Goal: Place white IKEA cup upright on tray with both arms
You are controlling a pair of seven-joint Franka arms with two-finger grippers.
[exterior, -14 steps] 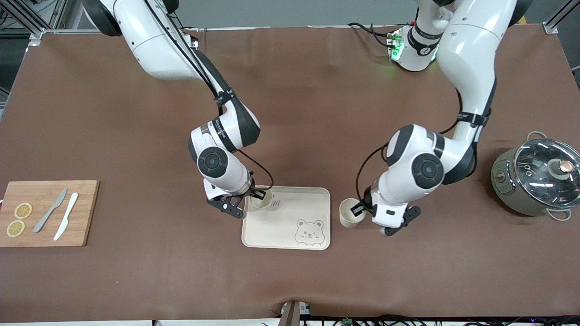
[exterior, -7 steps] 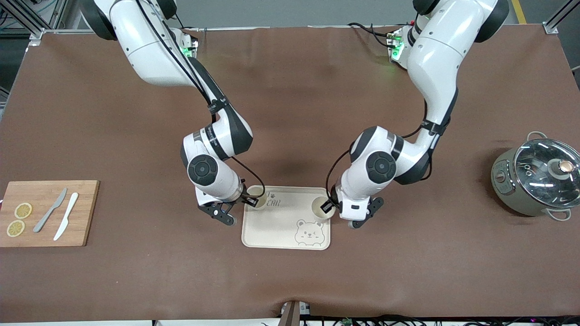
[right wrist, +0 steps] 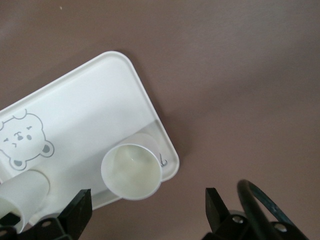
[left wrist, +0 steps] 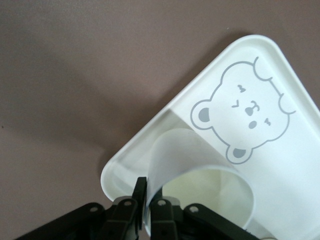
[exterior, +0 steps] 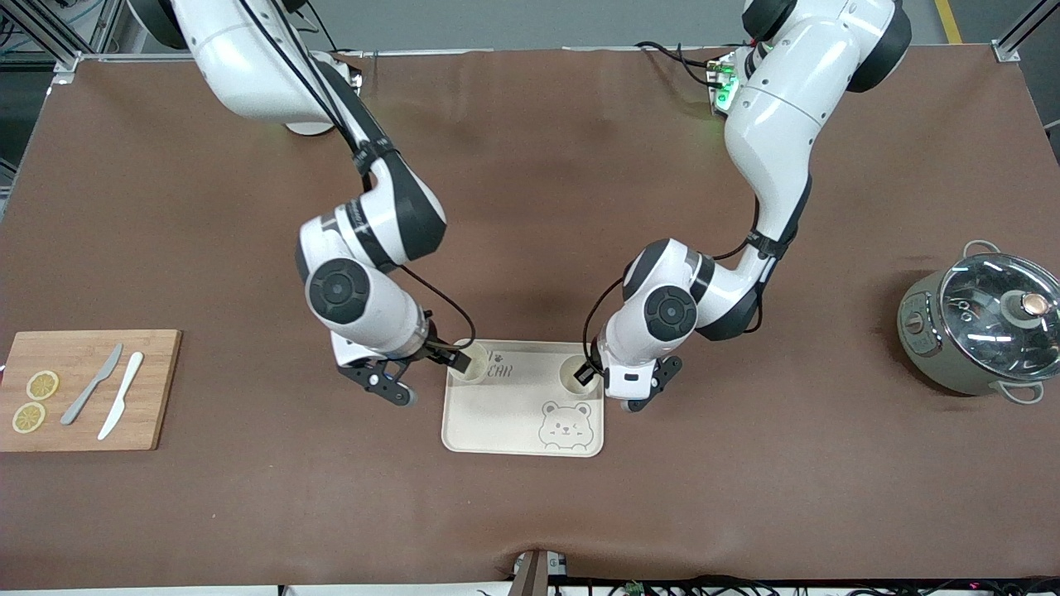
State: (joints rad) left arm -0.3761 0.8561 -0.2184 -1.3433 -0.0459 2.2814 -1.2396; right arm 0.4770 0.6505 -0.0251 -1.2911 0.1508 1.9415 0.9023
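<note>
The cream bear-face tray (exterior: 513, 418) lies mid-table with two white cups upright on it. One cup (exterior: 574, 374) stands in the tray's corner toward the left arm's end. My left gripper (exterior: 590, 377) is shut on its rim, one finger inside and one outside the wall (left wrist: 172, 150). The other cup (exterior: 470, 362) stands free in the corner toward the right arm's end. My right gripper (exterior: 425, 377) is open beside that cup; in the right wrist view the cup (right wrist: 131, 171) lies ahead of the spread fingers (right wrist: 75, 212), untouched.
A wooden cutting board (exterior: 153, 389) with two knives and lemon slices lies at the right arm's end. A grey pot (exterior: 977, 327) with a glass lid stands at the left arm's end.
My left arm brought its cup from the table onto the tray. My right gripper opened, let go of its cup and drew back toward the right arm's end.
</note>
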